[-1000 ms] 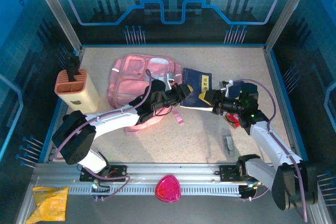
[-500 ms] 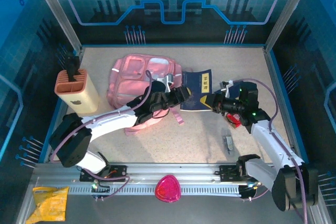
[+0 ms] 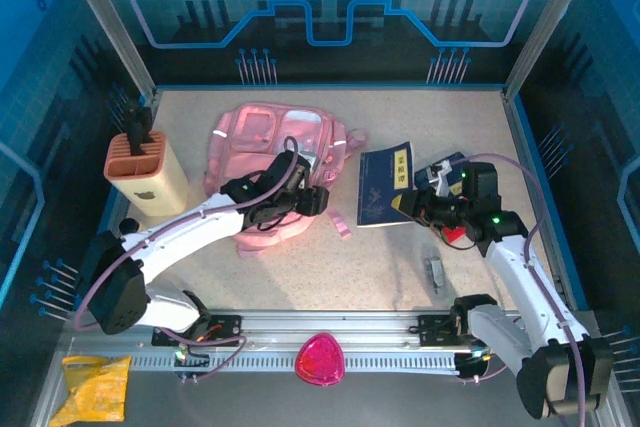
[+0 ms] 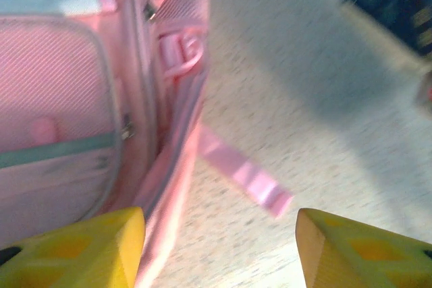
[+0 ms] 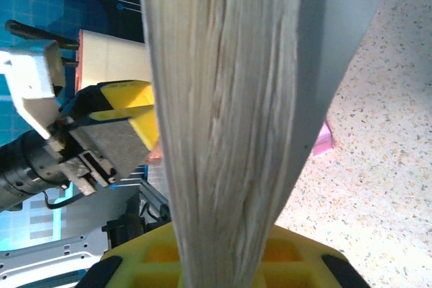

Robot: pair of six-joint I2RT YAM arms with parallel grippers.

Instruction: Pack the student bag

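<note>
**Left claw spread beside the bag; right claw pinching a book**

The student bag (image 3: 270, 152) lies flat on the speckled table (image 3: 400, 277), rear left of centre, just right of a peach pen holder (image 3: 145, 172). The left arm reaches diagonally from its base across the bag's near edge, its wrist over the bag's near right corner; the left gripper (image 3: 318, 201) looks down past the bag's side, its yellow fingers (image 4: 74, 247) spread wide with nothing between them; a loose pink strap (image 4: 246, 180) lies on the table below it. The right arm rises from its base and bends leftward at the elbow; the right gripper (image 3: 404, 204) is pinching the near right edge of a dark blue book (image 3: 383, 183), which sits just right of the bag; in the right wrist view its pale page edges run between the yellow pads.
</note>
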